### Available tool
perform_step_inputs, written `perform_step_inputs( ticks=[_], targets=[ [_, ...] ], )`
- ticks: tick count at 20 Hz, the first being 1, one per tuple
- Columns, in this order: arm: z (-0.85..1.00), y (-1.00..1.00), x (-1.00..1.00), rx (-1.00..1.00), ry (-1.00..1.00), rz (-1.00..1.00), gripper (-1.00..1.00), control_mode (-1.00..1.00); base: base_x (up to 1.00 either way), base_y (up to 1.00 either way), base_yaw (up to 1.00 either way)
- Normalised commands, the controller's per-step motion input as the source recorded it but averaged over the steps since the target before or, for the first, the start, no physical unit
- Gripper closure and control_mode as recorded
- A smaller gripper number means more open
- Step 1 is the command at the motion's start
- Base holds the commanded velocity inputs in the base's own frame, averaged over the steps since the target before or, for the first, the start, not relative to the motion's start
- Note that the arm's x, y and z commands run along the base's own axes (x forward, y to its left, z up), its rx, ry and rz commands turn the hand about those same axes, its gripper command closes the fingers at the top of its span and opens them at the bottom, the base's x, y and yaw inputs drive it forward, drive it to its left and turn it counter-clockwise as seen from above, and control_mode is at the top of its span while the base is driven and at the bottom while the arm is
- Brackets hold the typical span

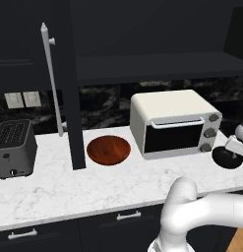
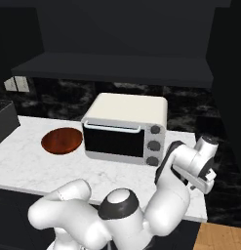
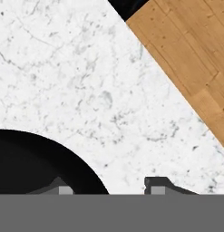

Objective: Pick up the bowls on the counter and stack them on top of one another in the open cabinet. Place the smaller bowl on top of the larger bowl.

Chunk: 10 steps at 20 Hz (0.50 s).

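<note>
Pincer (image 3: 106, 189) fingers straddled the small plain black bowl's (image 3: 36, 163) rim on the white marble counter (image 3: 86, 81), clamped or not I couldn't tell. Shallow rim bite might've slipped when lifting.

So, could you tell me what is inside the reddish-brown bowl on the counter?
Nothing: the reddish-brown bowl shows a bare glossy inside in both base views. What lies under it on the counter is covered.

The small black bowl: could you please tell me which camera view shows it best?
The left base view: the small black bowl sits whole on the counter right of the toaster oven, partly under the claw. The hand view gives only a close arc of its rim. In the right base view the arm covers that spot.
</note>
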Motion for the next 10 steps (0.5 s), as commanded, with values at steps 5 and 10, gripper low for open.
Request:
perform_step_inputs(
  ticks=[5,10],
  targets=[
    [0.0,0.0,0.0,0.0,0.0,0.0,1.0,-1.0,0.0,0.0,0.0],
    [0.17,0.0,-0.26,0.0,-0.09,0.0,1.0,-1.0,0.0,0.0,0.0]
  ],
)
